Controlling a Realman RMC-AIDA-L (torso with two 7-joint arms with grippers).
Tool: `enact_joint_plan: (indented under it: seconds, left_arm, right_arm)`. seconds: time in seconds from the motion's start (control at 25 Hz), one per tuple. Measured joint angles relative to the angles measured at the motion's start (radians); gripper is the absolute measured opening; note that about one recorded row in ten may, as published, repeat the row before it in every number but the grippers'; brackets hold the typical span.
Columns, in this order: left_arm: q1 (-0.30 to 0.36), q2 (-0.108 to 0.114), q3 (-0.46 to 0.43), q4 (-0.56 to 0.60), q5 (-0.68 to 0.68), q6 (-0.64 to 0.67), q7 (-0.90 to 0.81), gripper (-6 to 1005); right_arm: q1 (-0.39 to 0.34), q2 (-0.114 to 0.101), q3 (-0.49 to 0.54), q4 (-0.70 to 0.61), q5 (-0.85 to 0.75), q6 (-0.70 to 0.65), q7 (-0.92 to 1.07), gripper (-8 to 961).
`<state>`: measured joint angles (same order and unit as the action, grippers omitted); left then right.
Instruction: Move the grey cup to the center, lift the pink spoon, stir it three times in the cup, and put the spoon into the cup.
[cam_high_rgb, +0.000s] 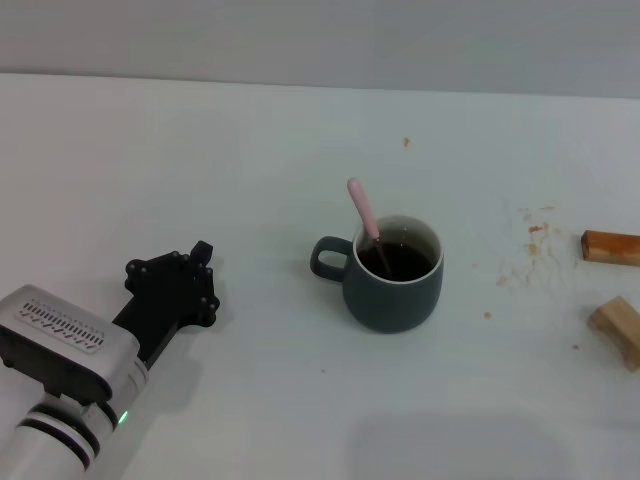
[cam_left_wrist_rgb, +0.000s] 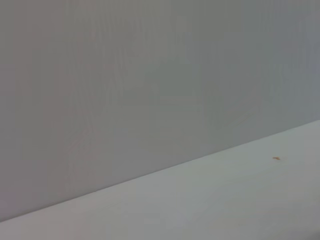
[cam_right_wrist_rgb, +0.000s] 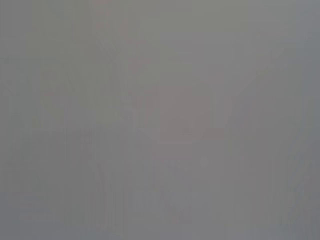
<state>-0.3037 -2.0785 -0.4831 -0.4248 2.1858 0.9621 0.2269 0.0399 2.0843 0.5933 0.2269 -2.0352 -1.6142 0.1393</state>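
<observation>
The left arm's silver wrist housing (cam_high_rgb: 60, 345) is filling the lower left corner of the head view, with the black left gripper (cam_high_rgb: 190, 275) reaching up and right from it over the white table (cam_high_rgb: 200, 150). I cannot tell how its jaws stand. It is sitting well apart from the grey cup (cam_high_rgb: 393, 285), which is standing upright near the middle of the frame with its loop handle pointing left and dark liquid showing inside. The pink spoon (cam_high_rgb: 362, 210) is resting in the cup, its handle leaning up and left over the rim. At the right edge, 2 wooden blocks (cam_high_rgb: 612, 246) are lying on the table, with orange crumbs (cam_high_rgb: 535, 232) scattered just left of them. The right gripper is not showing in any view.
</observation>
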Motion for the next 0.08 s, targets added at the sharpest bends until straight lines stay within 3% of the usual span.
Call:
enact_joint_plan:
  seconds: [0.08]
  left_arm:
    - [0.000, 0.000, 0.000, 0.000, 0.000, 0.000, 0.000, -2]
  right_arm:
    - [0.000, 0.000, -0.001, 0.003, 0.000, -0.005, -0.008, 744]
